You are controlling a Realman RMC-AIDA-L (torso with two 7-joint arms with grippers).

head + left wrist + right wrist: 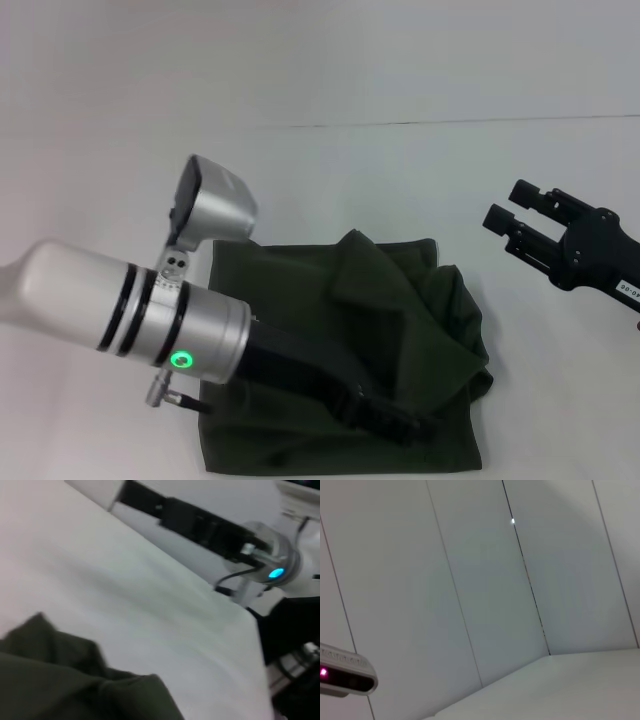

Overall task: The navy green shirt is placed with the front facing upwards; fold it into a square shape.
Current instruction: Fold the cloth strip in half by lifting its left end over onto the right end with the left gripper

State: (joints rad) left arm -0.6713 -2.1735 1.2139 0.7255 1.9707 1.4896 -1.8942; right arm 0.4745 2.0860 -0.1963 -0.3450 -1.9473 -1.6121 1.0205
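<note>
Dark olive cloth — the navy green shirt (400,330) — lies bunched into a rough rectangle on the white tabletop (330,170), with a loose fold raised along its upper middle and rumpled layers toward the right edge. No lettering shows on the visible side. The left pincer (415,428) reaches across the shirt from the left on its silver forearm and sits low on the cloth near the lower right corner; its dark tips merge with the fabric, so I cannot tell whether they are spread or pinching the cloth. The left wrist view shows a folded edge of the shirt (75,680) on the pale tabletop (150,605), with the other arm farther off. The right pincer (515,222) hangs well apart, to the right of the shirt and above the tabletop — its two black fingers spread, holding nothing.
</note>
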